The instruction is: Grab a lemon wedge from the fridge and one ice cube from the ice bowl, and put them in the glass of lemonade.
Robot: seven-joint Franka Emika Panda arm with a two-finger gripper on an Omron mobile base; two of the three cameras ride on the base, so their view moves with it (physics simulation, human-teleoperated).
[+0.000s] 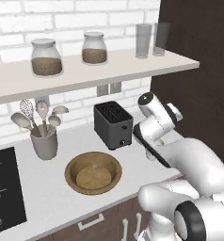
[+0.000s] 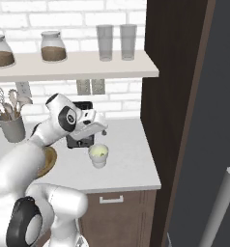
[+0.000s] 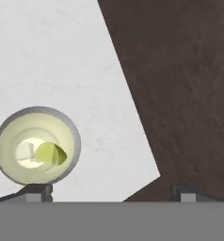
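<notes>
Inside glass of lemonade (image 3: 37, 145) sits lemon wedge (image 3: 51, 154); ice bowl (image 1: 93, 172) nearby.

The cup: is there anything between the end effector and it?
Nothing visible. The open end effector hangs above the counter, with the cup just off one fingertip; a lemon wedge already lies inside.

No legible text, label, brand, number or sign appears on any surface. The two jars (image 1: 46, 57) on the shelf (image 1: 85, 70) carry no labels, the toaster (image 1: 113, 124) below the shelf bears no readable marking, and the glass of lemonade (image 2: 98, 155) is plain.
</notes>
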